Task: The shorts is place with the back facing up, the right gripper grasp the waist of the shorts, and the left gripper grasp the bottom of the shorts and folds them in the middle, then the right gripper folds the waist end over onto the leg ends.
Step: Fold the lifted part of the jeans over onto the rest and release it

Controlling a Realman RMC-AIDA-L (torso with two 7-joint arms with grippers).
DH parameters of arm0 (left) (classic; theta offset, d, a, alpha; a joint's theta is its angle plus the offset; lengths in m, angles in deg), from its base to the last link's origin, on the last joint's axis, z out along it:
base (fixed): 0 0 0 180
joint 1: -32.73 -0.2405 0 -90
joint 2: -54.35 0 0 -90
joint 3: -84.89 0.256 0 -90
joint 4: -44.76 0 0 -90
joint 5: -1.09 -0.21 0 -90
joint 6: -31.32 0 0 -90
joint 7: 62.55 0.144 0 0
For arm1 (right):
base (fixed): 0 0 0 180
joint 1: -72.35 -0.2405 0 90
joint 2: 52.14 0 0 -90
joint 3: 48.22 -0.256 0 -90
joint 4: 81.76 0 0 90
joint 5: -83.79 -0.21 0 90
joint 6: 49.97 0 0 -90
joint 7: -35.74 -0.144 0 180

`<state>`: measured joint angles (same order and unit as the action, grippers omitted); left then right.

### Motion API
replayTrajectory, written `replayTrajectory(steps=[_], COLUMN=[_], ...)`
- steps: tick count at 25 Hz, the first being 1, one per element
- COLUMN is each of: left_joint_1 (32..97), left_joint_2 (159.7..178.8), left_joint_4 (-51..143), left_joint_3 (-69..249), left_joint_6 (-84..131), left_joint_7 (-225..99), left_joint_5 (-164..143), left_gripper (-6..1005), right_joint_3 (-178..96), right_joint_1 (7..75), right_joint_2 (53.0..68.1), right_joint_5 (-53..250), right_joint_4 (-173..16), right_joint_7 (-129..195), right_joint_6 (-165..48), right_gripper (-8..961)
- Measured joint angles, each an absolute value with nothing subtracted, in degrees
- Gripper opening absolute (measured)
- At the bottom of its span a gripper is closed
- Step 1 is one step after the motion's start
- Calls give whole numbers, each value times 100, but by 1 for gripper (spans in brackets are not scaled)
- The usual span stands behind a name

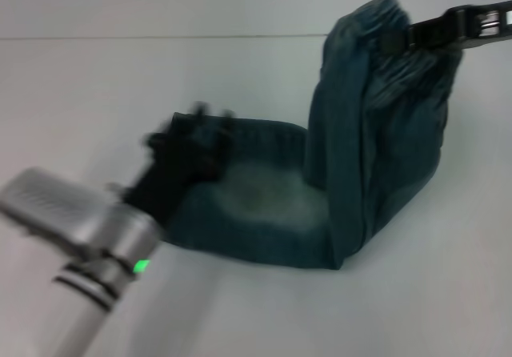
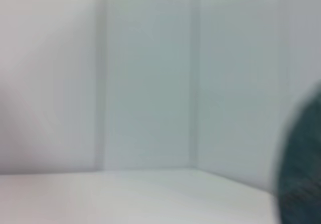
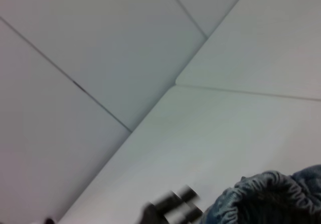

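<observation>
R gripper (image 1: 400, 41) jaws clamped on waist end (image 1: 384, 21), held up off the table (image 1: 96, 93) w/ shorts (image 1: 352, 157) draping; leg ends (image 1: 240, 137) lie flat toward robot-left beside L gripper (image 1: 188, 145), whose jaws are opening, so R is nearer and fold goes leftward.

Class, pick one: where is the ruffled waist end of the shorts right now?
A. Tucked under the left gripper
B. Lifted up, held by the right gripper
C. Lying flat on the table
B: the right gripper holds the waist end raised above the table.
</observation>
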<state>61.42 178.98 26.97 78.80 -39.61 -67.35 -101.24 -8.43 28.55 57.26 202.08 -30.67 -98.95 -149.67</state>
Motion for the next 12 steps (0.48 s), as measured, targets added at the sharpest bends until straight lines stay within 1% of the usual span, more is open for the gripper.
replayTrajectory(steps=[2,4,5,6,7,8,12], left_joint_1=[5921,5704,5602,5462,5375,5249,4956], left_joint_2=[17896,17890,17888,17883,17882,17883,17875], left_joint_4=[2947,3127,3191,3263,3309,3378,3680], left_joint_3=[7632,7355,7201,7001,6860,6661,6204], left_joint_6=[-4298,-4585,-4713,-4877,-4999,-5146,-5368], left_joint_7=[-7062,-7246,-7270,-7281,-7291,-7319,-7685], left_joint_5=[-10106,-10096,-10096,-10095,-10094,-10095,-10093], left_gripper=[372,419,443,467,490,514,609], right_joint_3=[-616,-353,-204,79,197,197,809], right_joint_1=[2722,2554,2455,2235,2143,2143,1685], right_joint_2=[5761,5813,5852,5949,5993,5993,6172], right_joint_5=[20208,20209,20211,20213,20213,20213,20226], right_joint_4=[-3219,-3386,-3466,-3604,-3656,-3656,-4023], right_joint_7=[-9879,-9847,-9834,-9818,-9815,-9815,-9819], right_joint_6=[-14795,-14604,-14510,-14330,-14254,-14254,-13826], right_gripper=[154,153,153,153,153,153,153])
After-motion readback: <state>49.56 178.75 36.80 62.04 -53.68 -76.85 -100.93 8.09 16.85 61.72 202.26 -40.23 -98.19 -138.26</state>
